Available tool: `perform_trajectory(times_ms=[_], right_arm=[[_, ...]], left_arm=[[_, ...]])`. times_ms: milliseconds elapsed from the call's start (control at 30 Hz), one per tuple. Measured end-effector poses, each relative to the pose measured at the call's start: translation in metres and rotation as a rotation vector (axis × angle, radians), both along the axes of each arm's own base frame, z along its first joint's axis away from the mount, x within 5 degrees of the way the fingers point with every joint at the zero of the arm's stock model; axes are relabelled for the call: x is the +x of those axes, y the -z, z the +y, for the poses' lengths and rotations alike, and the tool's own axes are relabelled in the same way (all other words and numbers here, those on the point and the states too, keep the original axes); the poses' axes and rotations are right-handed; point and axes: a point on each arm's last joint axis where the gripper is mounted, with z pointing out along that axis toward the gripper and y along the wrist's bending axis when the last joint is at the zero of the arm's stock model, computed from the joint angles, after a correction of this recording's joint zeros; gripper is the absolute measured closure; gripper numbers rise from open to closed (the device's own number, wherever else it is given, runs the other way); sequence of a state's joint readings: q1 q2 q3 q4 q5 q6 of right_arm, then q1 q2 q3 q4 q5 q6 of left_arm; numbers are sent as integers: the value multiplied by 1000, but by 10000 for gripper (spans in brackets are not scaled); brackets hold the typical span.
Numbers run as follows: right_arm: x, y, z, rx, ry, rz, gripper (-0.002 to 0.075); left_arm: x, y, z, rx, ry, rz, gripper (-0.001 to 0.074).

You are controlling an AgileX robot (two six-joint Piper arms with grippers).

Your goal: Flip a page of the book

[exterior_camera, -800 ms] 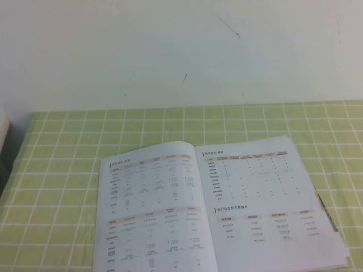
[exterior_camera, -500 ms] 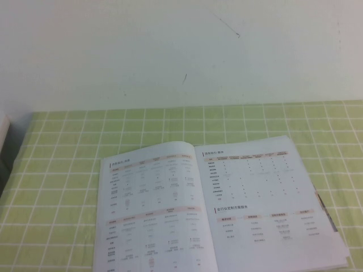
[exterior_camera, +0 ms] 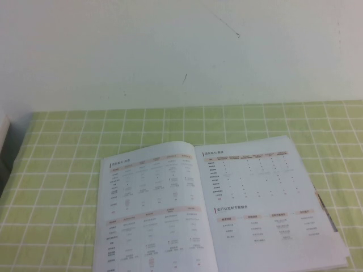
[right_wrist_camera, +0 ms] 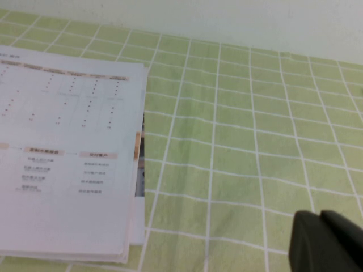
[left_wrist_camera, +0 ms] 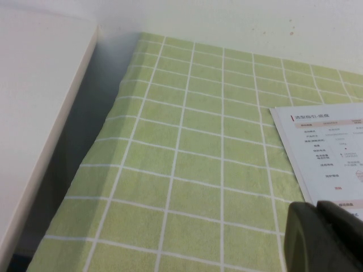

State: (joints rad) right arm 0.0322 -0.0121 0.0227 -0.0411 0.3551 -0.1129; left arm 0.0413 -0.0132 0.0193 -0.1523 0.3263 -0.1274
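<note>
You see the book [exterior_camera: 218, 207] lying open and flat on the bench [exterior_camera: 68, 170], in the lower middle of the high view. It is thin, white and shiny, and its near edge runs off the bottom of the frame. A green cloth with white squares covers the bench. Both open sides show small grey tables with pale pink bars on top. The writing is Chinese and too small to read — only tiny headings by short dark marks show. The page [exterior_camera: 266, 204] on the right side lies flat, and a strip of a darker picture peeks out along its right edge.

In the left wrist view, the left gripper [left_wrist_camera: 324, 237] is a dark shape in the lower right corner, just beside the book's corner. You cannot tell how its jaws stand. In the right wrist view, the right gripper [right_wrist_camera: 328, 242] sits in the lower right corner over bare cloth, apart from the book — you cannot tell its jaws either.
</note>
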Motion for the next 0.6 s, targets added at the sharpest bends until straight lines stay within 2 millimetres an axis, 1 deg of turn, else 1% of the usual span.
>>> perform_trajectory(times_ms=[600], right_arm=[[0,0,0,12,-1,0,729]], left_arm=[[0,0,0,0,0,0,738]])
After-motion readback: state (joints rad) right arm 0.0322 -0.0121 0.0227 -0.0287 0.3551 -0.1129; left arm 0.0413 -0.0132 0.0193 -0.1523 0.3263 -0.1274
